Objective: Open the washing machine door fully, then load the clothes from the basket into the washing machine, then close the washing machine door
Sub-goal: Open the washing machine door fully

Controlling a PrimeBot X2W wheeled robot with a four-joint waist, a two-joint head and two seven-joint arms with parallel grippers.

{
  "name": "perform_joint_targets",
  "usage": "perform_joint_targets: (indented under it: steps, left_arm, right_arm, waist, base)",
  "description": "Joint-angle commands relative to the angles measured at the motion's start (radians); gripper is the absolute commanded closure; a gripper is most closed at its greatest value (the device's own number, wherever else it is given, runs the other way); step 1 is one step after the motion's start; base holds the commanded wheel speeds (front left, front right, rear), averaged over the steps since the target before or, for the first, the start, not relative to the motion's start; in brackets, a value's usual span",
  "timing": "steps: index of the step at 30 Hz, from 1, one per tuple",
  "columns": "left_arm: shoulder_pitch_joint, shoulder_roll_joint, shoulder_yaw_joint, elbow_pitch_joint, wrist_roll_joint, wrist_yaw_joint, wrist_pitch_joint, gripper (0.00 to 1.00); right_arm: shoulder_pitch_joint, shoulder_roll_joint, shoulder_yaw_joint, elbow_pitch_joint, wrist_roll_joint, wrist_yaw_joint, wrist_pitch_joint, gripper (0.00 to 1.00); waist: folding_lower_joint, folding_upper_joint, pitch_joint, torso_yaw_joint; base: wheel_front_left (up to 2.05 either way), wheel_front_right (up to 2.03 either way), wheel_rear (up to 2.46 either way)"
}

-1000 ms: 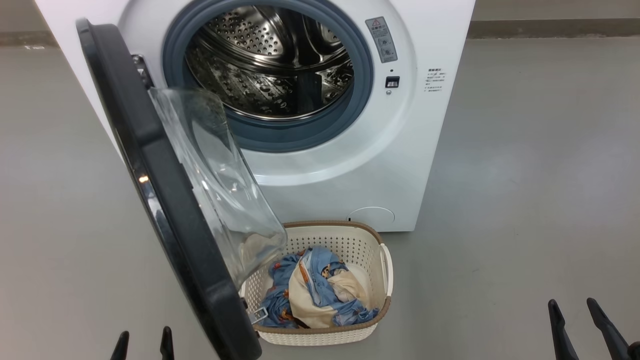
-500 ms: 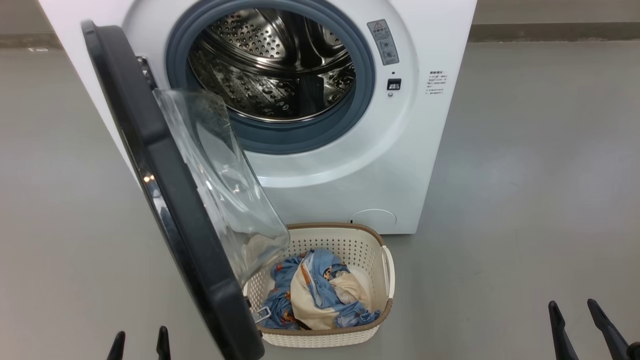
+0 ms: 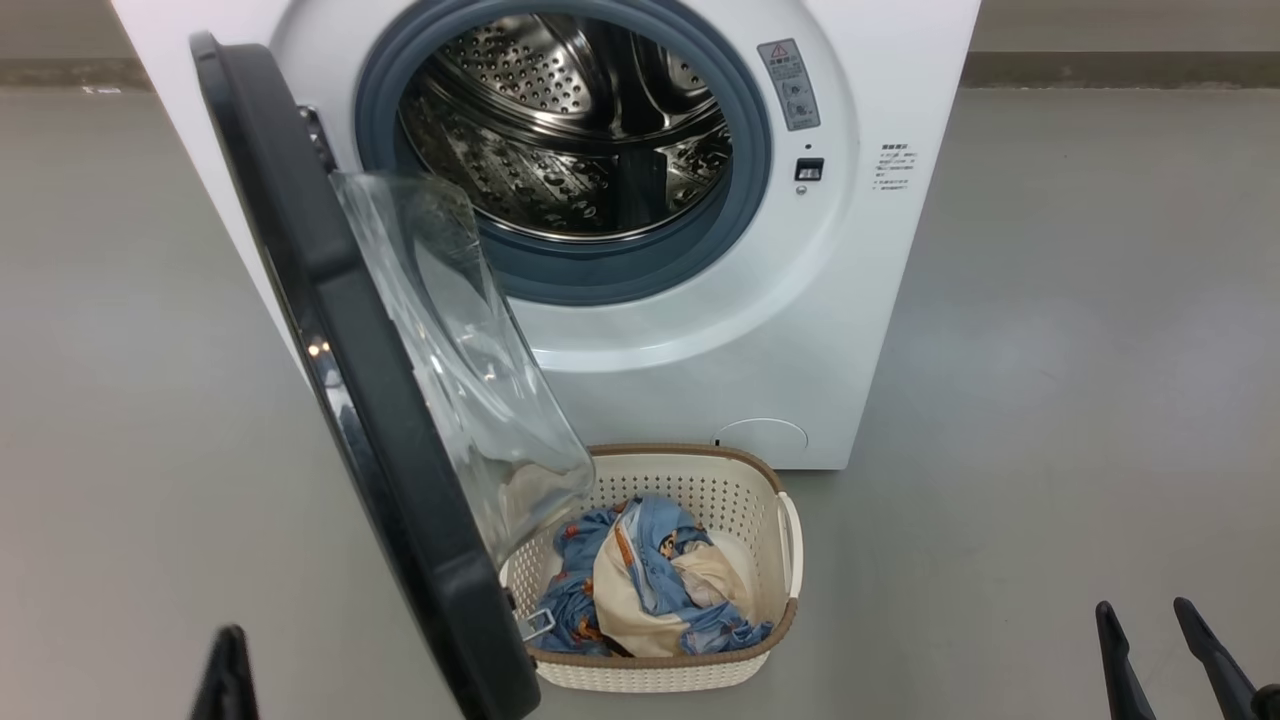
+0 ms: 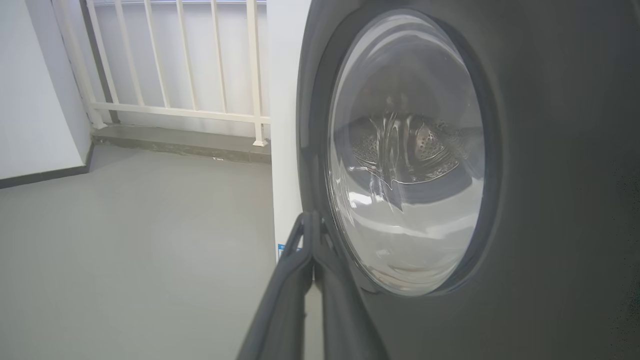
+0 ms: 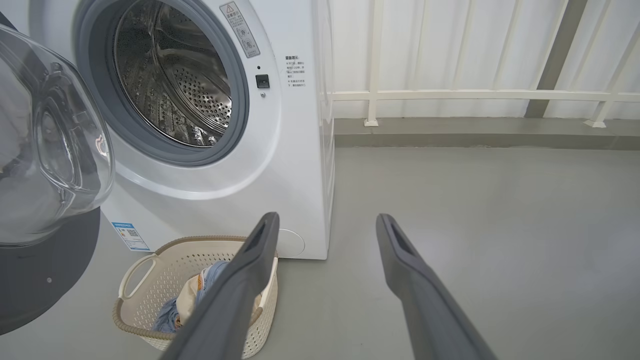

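Hanging open, glossy round door, perforated steel drum

The washer stands at the back, its door swung out on the left (hiding the left end of the basket in the head view). The basket sits on the floor just before the washer, clothes in it. The right gripper is well to its right.

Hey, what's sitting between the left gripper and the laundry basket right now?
The head view shows the open washing machine door standing between the left gripper and the basket, its lower part overlapping the basket's left side.
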Motion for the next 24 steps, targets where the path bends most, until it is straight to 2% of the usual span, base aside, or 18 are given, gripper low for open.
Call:
perform_joint_targets:
  steps: [1, 5, 9, 12, 16, 17, 18, 20, 24]
  left_arm:
    - [-0.035, 0.003, 0.042, -0.062, -0.005, 0.021, -0.006, 1.00]
    - [-0.057, 0.003, 0.047, -0.221, 0.024, 0.087, -0.006, 1.00]
    - [-0.065, 0.003, 0.028, -0.391, 0.096, 0.116, -0.006, 1.00]
    - [-0.079, 0.006, -0.016, -0.512, 0.145, 0.104, -0.006, 1.00]
    - [-0.120, 0.011, -0.142, -0.612, 0.186, 0.058, 0.040, 1.00]
    - [-0.137, 0.010, -0.186, -0.623, 0.192, 0.045, 0.061, 1.00]
    - [-0.137, 0.010, -0.186, -0.623, 0.192, 0.045, 0.061, 1.00]
    - [-0.169, 0.008, -0.286, -0.626, 0.190, 0.026, 0.105, 1.00]
    - [-0.205, 0.004, -0.456, -0.561, 0.130, 0.039, 0.179, 1.00]
  right_arm:
    - [-0.003, -0.018, 0.015, -0.028, -0.008, 0.002, -0.012, 0.00]
    - [0.003, -0.017, 0.007, -0.032, -0.010, 0.002, -0.012, 0.00]
    - [0.008, -0.013, 0.004, -0.035, -0.014, 0.002, -0.012, 0.00]
    - [0.013, -0.007, -0.004, -0.037, -0.017, 0.002, -0.012, 0.00]
    - [0.016, 0.004, -0.008, -0.038, -0.019, 0.002, -0.012, 0.00]
    - [0.015, 0.006, -0.008, -0.038, -0.020, 0.002, -0.012, 0.00]
    - [0.015, 0.006, -0.008, -0.038, -0.020, 0.002, -0.012, 0.00]
    - [0.012, 0.010, -0.005, -0.037, -0.020, 0.002, -0.012, 0.00]
    - [0.006, 0.016, -0.002, -0.037, -0.020, 0.002, -0.012, 0.00]
  waist:
    - [0.0000, 0.0000, 0.001, 0.005]
    - [0.0000, 0.0000, 0.000, 0.018]
    - [0.0000, 0.0000, -0.005, 0.030]
    - [0.0000, 0.0000, -0.007, 0.044]
    - [0.0000, 0.0000, -0.006, 0.062]
    - [0.0000, 0.0000, -0.006, 0.066]
    - [0.0000, 0.0000, -0.006, 0.066]
    - [0.0000, 0.0000, -0.006, 0.071]
    - [0.0000, 0.0000, -0.006, 0.076]
  base:
    - [0.00, 0.00, 0.00]
    - [0.00, 0.00, 0.00]
    - [0.00, 0.00, 0.00]
    - [0.00, 0.00, 0.00]
    - [0.00, 0.00, 0.00]
    - [0.00, 0.00, 0.00]
    - [0.00, 0.00, 0.00]
    - [0.00, 0.00, 0.00]
    - [0.00, 0.00, 0.00]
